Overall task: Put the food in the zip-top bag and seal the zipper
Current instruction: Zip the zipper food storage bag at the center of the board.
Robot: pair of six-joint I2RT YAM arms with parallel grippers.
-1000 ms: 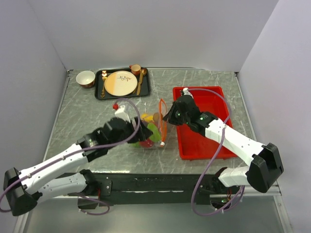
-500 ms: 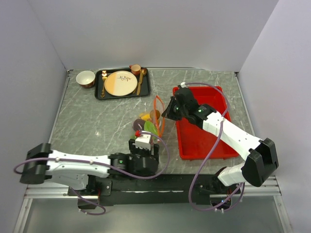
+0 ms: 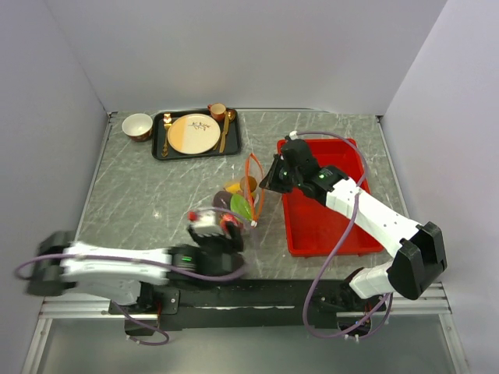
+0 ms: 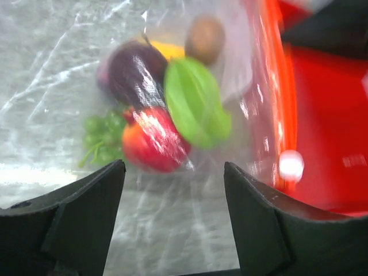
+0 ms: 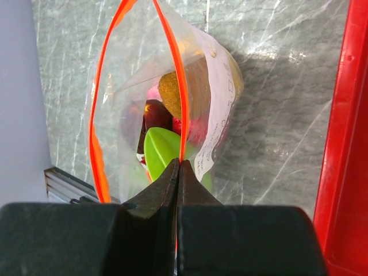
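Beside tray (image 3: 309,227), right jaws pinching zipper (image 5: 175,63)

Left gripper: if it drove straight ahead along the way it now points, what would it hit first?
Probably the wall of the clear plastic zip-top bag, with the red round toy fruit right behind it, centred between the fingers of the open left gripper. Depth is hard to judge.

No words, numbers or brand marks can be read in any view. The bag (image 5: 221,95) has faint print on a pale panel, right of centre in the right wrist view, too blurred to make out. The plate (image 3: 194,133), upper left, bears only a small dark motif.
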